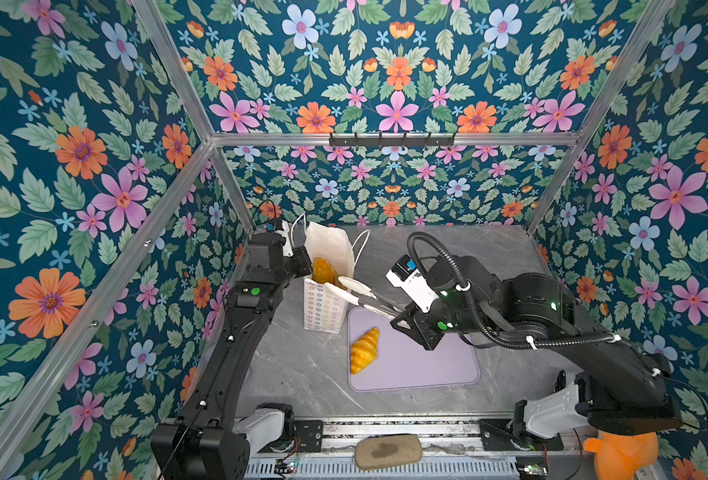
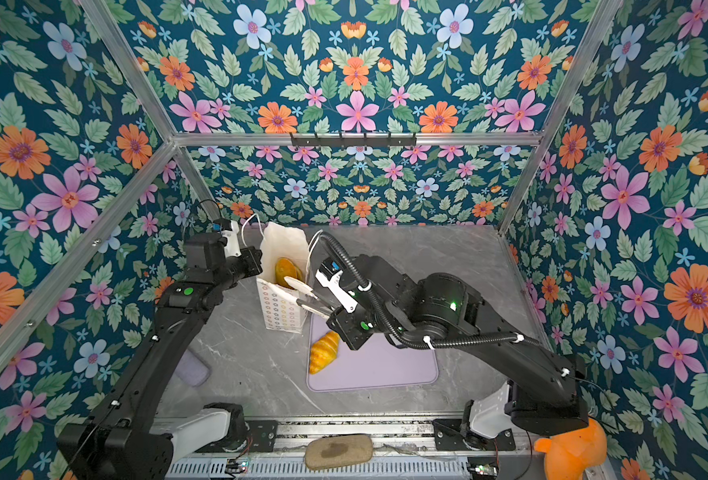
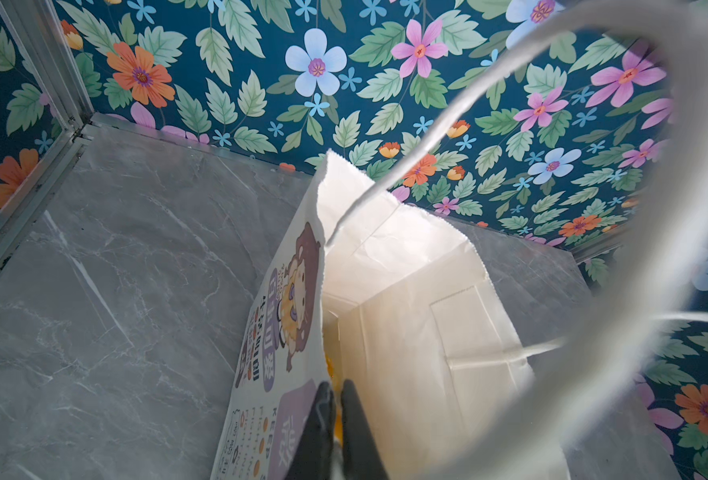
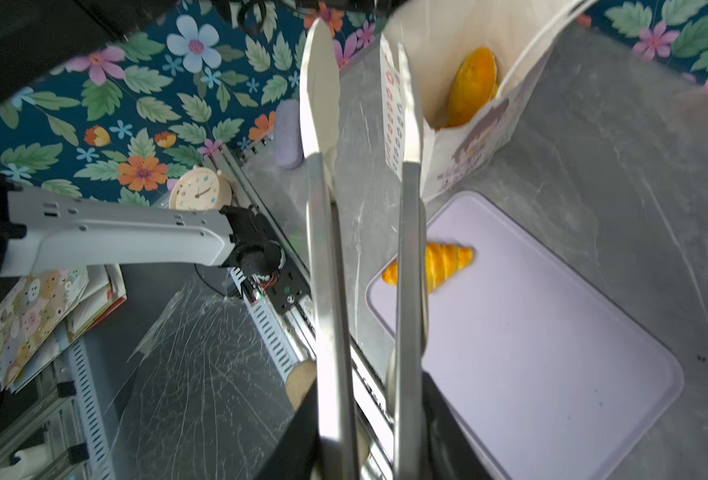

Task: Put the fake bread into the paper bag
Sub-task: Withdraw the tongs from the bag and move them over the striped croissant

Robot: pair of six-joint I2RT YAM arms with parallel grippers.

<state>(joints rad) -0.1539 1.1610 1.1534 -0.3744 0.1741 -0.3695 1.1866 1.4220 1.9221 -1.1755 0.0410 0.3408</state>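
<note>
Looking down, we take the paper bag [image 1: 325, 309] as our marker on the grey marbled surface [image 1: 298, 374]. It stands upright with its mouth open, toward the back and left of the middle in both top views.

The lilac mat [image 1: 427, 361] lies flat just beside the bag, to its right and nearer the arms' bases, with one corner close to the foot of the bag.

The bag is tall and narrow, white inside, with rows of small flowers on its narrow wall and a cartoon figure on a broad wall.

A pair of metal tongs [image 1: 379, 300] reaches toward the bag from its right. Its white tips [image 4: 319, 95] stand apart at the right-hand edge of the bag's mouth, and we see nothing between them.

The right claw [image 4: 371, 382] grips the tongs by their rear end, its dark fingers closed on the two metal arms.

One croissant [image 1: 364, 350] lies on the mat, in front of the bag and a little to its right, near the mat's left edge and clear of the tongs.

A second golden piece [image 1: 322, 270] already sits inside the bag, leaning against its inner wall below the rim.

The left claw [image 3: 337, 388] is at the bag's left rim. In the left wrist view its two dark fingers are pinched tight on the top edge of the bag's printed wall.

A thin white cord handle [image 3: 427, 137] loops up from the bag's rim, close to that camera.
</note>
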